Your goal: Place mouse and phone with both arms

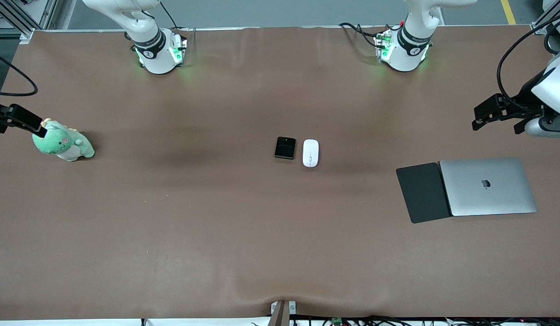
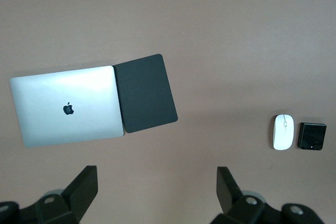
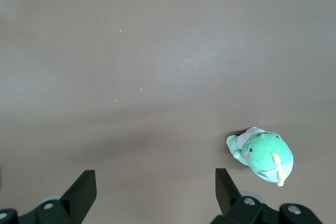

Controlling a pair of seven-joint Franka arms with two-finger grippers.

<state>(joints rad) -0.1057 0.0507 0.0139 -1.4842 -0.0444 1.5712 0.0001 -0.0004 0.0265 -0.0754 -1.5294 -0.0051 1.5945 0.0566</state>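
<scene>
Mouse (image 1: pixel 310 153): we see it mid-bench, touching nothing.
Phone (image 1: pixel 285 148): just beside the mouse, toward the right arm's end.
Left gripper (image 1: pixel 499 113): jaws apart, empty, above the bench near the laptop (image 1: pixel 488 186).
Right gripper (image 1: pixel 21 120): jaws apart, empty, over the green plush toy (image 1: pixel 64 145).

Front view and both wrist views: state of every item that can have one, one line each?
mouse: flat on the table mid-table, beside the phone, not held.
phone: lying flat, screen dark, not held.
laptop: lid closed, toward the left arm's end.
mouse pad: flat, tucked against the laptop, nothing on it.
plush toy: lying down, toward the right arm's end.
left gripper: open, empty, raised near the laptop.
right gripper: open, empty, raised by the plush toy.
</scene>
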